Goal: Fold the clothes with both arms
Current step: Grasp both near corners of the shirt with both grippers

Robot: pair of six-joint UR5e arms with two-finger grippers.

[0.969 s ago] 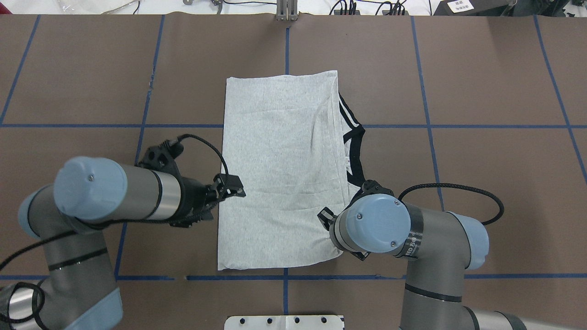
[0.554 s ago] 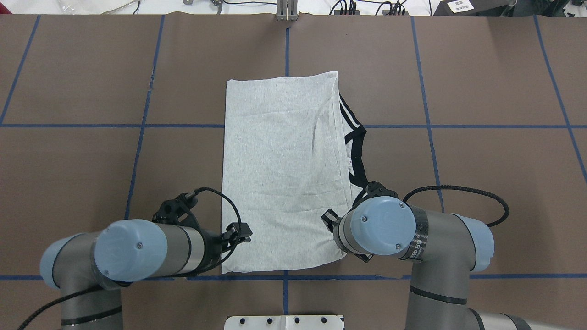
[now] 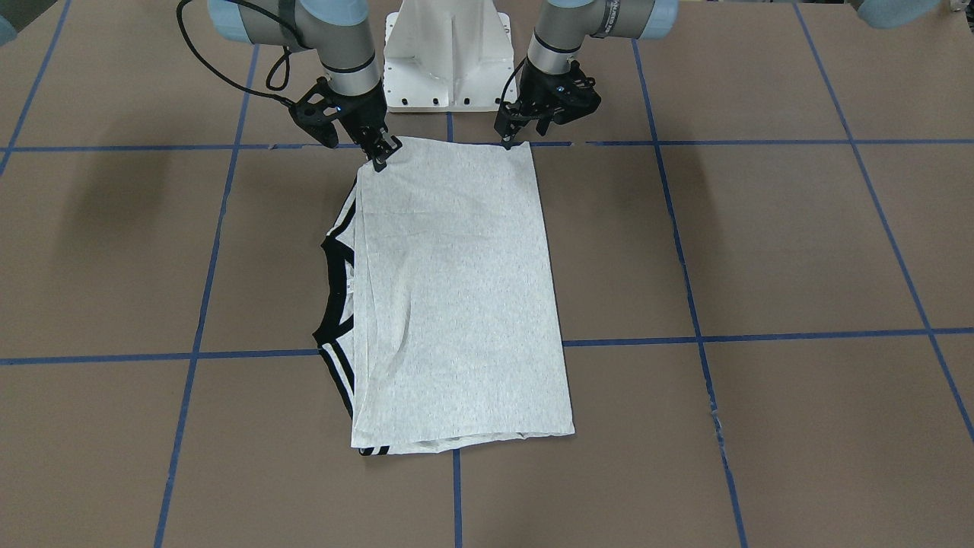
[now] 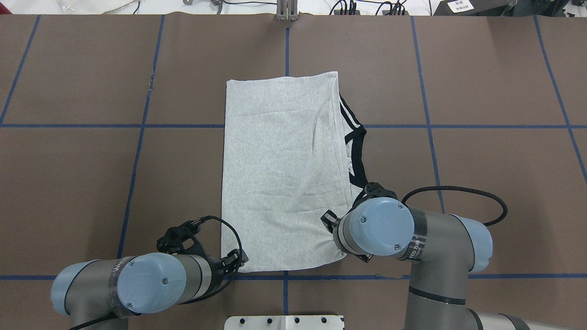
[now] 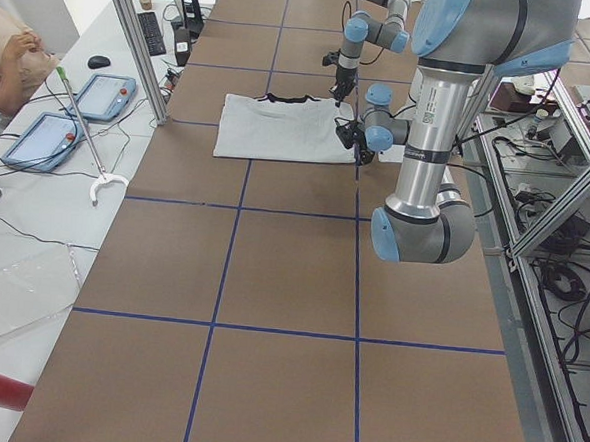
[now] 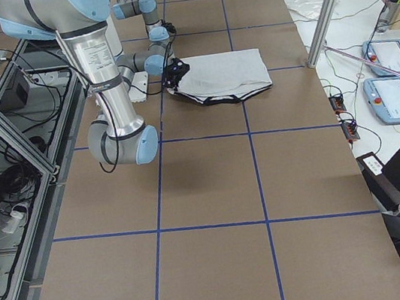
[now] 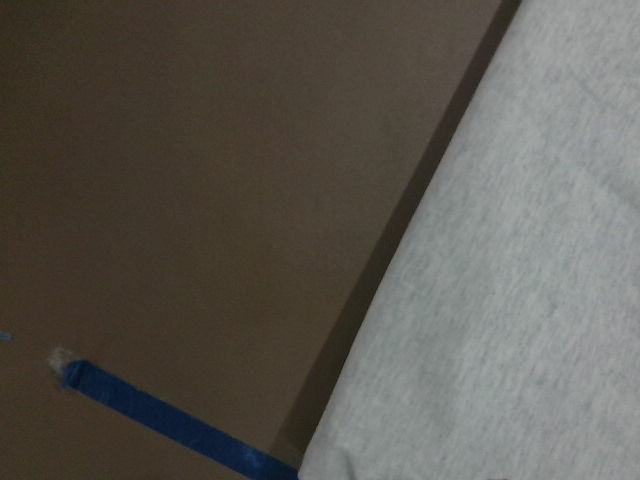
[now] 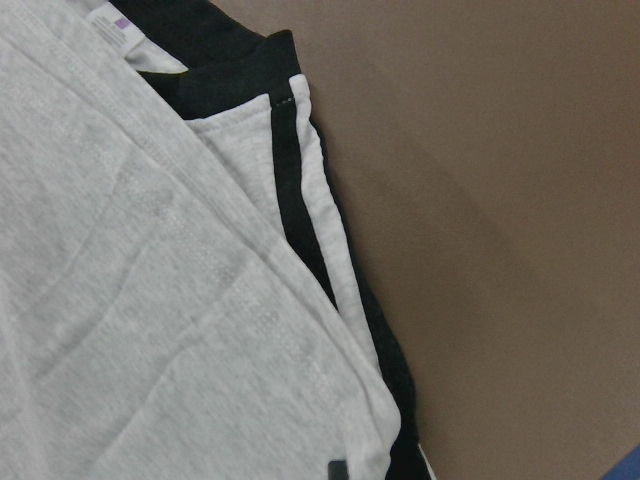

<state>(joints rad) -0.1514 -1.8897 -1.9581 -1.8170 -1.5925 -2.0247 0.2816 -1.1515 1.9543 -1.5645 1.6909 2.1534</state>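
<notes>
The clothes (image 3: pixel 456 304) are one grey T-shirt lying folded into a long rectangle (image 4: pixel 279 174) in the middle of the table. Its black collar (image 4: pixel 360 137) and striped shoulder stick out on the robot's right side. My left gripper (image 3: pixel 508 137) stands low at the shirt's near left corner (image 4: pixel 237 260) and looks open. In the left wrist view only the shirt's edge (image 7: pixel 520 300) and bare table show. My right gripper (image 3: pixel 379 156) is shut on the near right corner, where the cloth puckers; in the overhead view its wrist (image 4: pixel 373 227) hides it. The right wrist view shows folded layers (image 8: pixel 150 300).
The white pedestal base (image 3: pixel 449 53) stands just behind both grippers. Blue tape lines (image 4: pixel 137 151) cross the brown table. Tablets (image 5: pixel 44 141), cables and a person's hand (image 5: pixel 15 49) are on the side bench beyond the far edge.
My left arm has swung back toward the robot along the shirt's left edge, from its middle to the near left corner. The right arm and the shirt have barely moved.
</notes>
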